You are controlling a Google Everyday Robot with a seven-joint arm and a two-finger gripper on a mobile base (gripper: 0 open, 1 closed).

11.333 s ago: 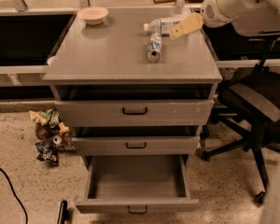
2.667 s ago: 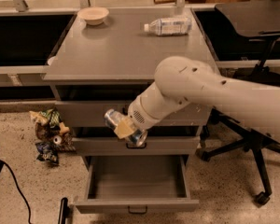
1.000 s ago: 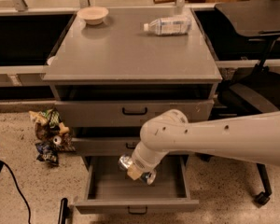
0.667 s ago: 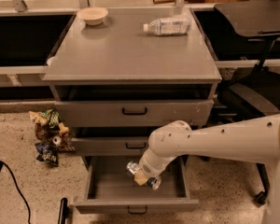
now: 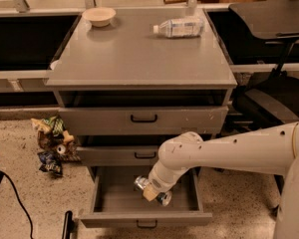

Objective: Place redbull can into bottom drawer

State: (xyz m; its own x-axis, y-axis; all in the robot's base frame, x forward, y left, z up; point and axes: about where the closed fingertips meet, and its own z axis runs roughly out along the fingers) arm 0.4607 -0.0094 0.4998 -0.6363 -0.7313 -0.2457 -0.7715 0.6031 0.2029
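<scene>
The bottom drawer [image 5: 109, 203] of the grey cabinet is pulled open, with its small black handle on the front. My gripper [image 5: 152, 190] reaches down into it from the right, at the end of the white arm. It is shut on the redbull can [image 5: 141, 183], which lies tilted between the fingers, its silver ends showing left and lower right. The can is inside the drawer's opening, low over its floor; I cannot tell if it touches the floor.
A clear plastic bottle [image 5: 179, 27] lies on the cabinet top [image 5: 139, 59], with a small bowl [image 5: 99, 16] at the back left. Snack bags [image 5: 52, 143] lie on the floor at the left. A black office chair [image 5: 274, 98] stands at the right.
The gripper took the can from the cabinet top and has lowered it past the upper drawers into the open bottom drawer, moving a long way down.
</scene>
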